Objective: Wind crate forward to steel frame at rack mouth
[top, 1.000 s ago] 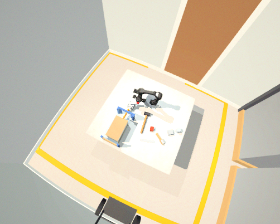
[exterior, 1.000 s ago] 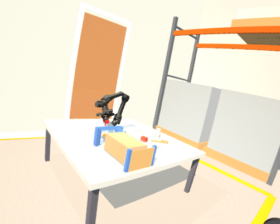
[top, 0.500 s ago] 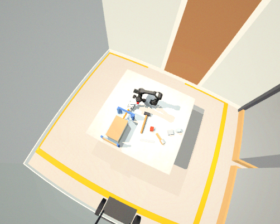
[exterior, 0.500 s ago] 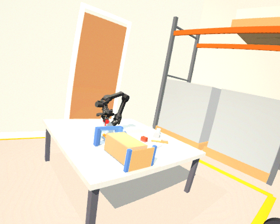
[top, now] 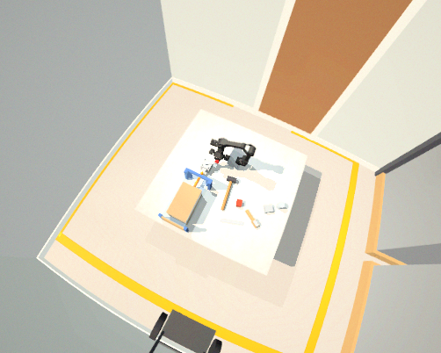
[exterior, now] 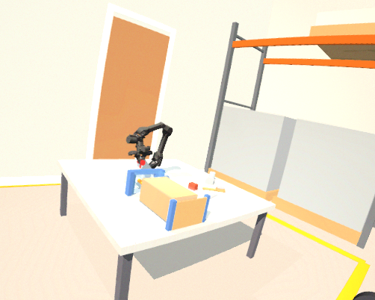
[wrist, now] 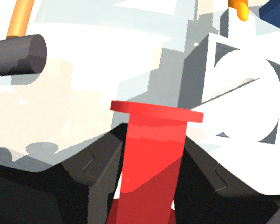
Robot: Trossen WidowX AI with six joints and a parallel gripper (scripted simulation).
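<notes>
My gripper (top: 218, 159) (exterior: 141, 160) (wrist: 149, 133) is shut on the red grip (wrist: 156, 155) (exterior: 142, 163) of the winch handle. A pale crank arm runs from the grip's flange towards the middle of the round winch top. The white winch (wrist: 246, 112) (top: 206, 166) stands just beside the gripper; whether the key is fully down its hole cannot be seen. An orange strap (wrist: 239, 9) (top: 198, 181) leads from the winch towards the tan crate (top: 184, 203) (exterior: 159, 201). The crate looks flat, with a gap between its front and the blue frame (top: 194, 174) (exterior: 130, 183).
A hammer (top: 226, 196) (wrist: 16, 56) lies beside the winch and rack. A red block (top: 239, 203) (exterior: 193, 186), a wooden-handled tool (top: 250, 217) and a grey block (top: 269, 209) are farther along the bench. Blue posts (exterior: 171, 214) stand at the crate's rear.
</notes>
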